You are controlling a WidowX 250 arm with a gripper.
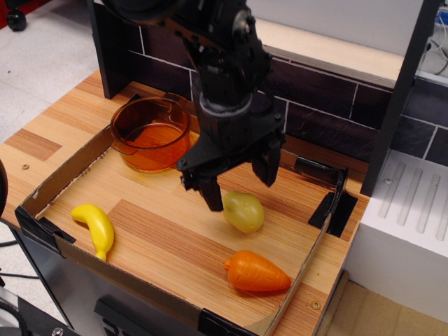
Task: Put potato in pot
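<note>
Nearest the front edge of the wooden tray (161,241), the orange carrot (256,274) lay toward the front right corner, and the yellow banana (96,228) lay toward the front left corner, well apart from it. Neither belonged to the job.

A little further back, right of the middle of the board, the potato (243,211) sat on the wood, pale yellow and upright on its side, not yet lifted. The gripper (240,182) hung over it with its fingers spread apart, holding nothing; the nearer finger (212,194) stood just at the potato's left side and the other finger (269,164) was behind and to the right. Whether either finger touched the potato could not be told from this angle.

Toward the back left corner stood the amber pot (150,132), with nothing visible inside, well apart from the potato. Behind it rose the dark tiled wall (315,98).

As a judgement, the task was at its early stage: the approach looked almost done, while the grasp, the lift, the carry to the back left and the release into the pot all remained.
</note>
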